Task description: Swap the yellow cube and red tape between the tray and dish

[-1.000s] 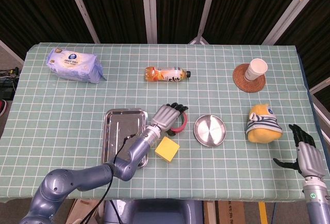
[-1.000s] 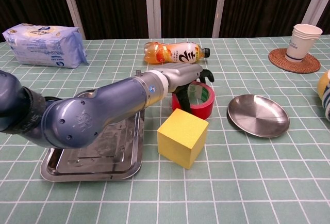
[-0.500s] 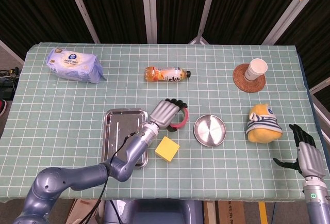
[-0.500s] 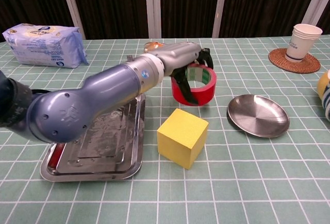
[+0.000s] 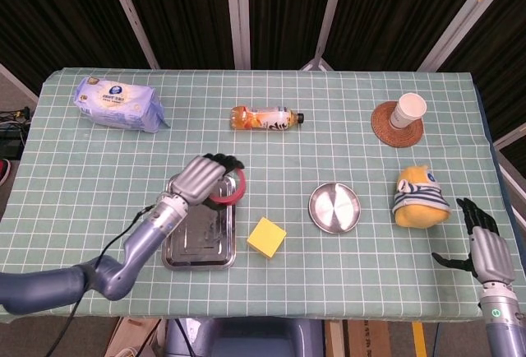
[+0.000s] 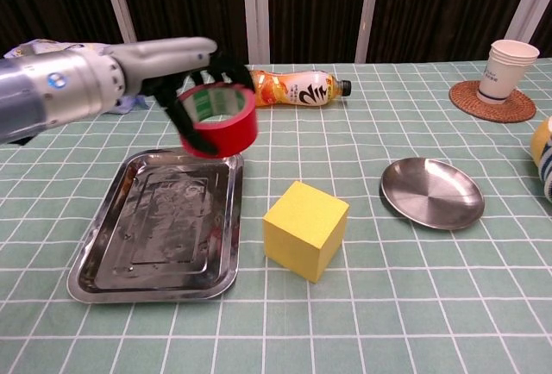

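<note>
My left hand (image 5: pixel 205 178) (image 6: pixel 177 68) holds the red tape (image 6: pixel 219 121) (image 5: pixel 230 189) in the air above the far right corner of the steel tray (image 6: pixel 155 223) (image 5: pixel 193 238). The yellow cube (image 6: pixel 305 229) (image 5: pixel 266 237) sits on the tablecloth between the tray and the round steel dish (image 6: pixel 432 192) (image 5: pixel 334 207). Nothing lies in the tray or the dish. At the table's near right edge my right hand (image 5: pixel 485 246) hovers with fingers spread and nothing in it; the chest view does not show it.
An orange drink bottle (image 5: pixel 267 117) (image 6: pixel 297 88) lies behind the tray. A wipes pack (image 5: pixel 117 104) is at the far left. A paper cup (image 5: pixel 407 111) stands on a coaster (image 6: pixel 489 102) at the far right. A yellow plush toy (image 5: pixel 421 198) sits right of the dish.
My left hand lifted the red tape off the table beside the cube and carried it left, over the tray's corner. The right hand stayed put.
</note>
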You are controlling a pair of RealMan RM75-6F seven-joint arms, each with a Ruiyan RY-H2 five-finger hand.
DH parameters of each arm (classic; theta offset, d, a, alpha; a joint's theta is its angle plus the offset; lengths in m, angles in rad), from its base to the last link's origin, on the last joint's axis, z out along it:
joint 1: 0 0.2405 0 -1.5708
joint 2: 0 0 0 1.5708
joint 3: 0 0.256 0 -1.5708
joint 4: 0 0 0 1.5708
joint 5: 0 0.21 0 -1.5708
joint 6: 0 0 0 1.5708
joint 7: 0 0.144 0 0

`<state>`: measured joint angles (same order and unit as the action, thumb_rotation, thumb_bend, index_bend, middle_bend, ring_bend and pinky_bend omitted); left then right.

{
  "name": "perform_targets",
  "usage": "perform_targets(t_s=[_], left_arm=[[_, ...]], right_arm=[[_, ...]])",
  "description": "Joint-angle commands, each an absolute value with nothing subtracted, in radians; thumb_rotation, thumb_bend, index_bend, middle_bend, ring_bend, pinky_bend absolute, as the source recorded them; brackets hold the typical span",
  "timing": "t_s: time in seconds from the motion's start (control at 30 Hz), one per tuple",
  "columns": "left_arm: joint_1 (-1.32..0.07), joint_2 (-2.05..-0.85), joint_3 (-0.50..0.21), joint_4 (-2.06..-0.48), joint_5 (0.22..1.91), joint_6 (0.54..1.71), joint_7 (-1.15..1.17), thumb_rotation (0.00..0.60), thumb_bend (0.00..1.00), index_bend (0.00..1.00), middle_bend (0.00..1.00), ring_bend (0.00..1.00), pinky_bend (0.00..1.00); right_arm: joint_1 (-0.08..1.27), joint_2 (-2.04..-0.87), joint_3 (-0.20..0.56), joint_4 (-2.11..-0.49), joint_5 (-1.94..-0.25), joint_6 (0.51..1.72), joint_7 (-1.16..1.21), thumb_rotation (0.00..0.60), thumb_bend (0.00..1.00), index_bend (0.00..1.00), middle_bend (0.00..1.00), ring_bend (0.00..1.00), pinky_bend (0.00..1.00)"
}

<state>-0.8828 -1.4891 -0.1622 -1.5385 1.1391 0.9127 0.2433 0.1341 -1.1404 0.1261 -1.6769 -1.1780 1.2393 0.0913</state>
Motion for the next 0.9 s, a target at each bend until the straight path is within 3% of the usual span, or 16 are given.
perform_targets(t_s=[0.03,0.4,0.6,0.7,0.9], left_arm=[[-0.848,-1.446,-0.115,-1.565,1.178,0.894,0.198,0.6,0.34,0.31,0.28,0.26,0.4],[-0.807,-1.456,-0.05,-1.464,1.251,0.855,0.095,0.6,0.31,0.29,0.2,0.21,0.38],[-0.811,-1.474,-0.04,-1.425,1.272,0.824,0.078,0.6,0.09,0.21,0.03,0.02,0.26],[-0.816,-1.468,-0.042,-1.435,1.271,0.809,0.076,0.6,0.01,0.18,0.0,0.0,0.2],[-0.818,-1.372,-0.051,-1.552,1.267,0.802,0.097,0.6,0.0,0.11,0.0,0.0,0.14]], right_arm=[[0.134,-1.143,0.125,-1.681,-1.179,1.242,0.083,0.6,0.0,0.0,0.0,0.0,0.0],[0.136,-1.145,0.126,-1.679,-1.173,1.237,0.075,0.6,0.0,0.0,0.0,0.0,0.0],[0.134,-1.145,0.127,-1.681,-1.175,1.241,0.077,0.6,0.0,0.0,0.0,0.0,0.0],[0.133,-1.144,0.125,-1.681,-1.177,1.241,0.074,0.6,0.0,0.0,0.0,0.0,0.0],[0.131,-1.131,0.117,-1.684,-1.194,1.239,0.074,0.6,0.0,0.0,0.0,0.0,0.0]])
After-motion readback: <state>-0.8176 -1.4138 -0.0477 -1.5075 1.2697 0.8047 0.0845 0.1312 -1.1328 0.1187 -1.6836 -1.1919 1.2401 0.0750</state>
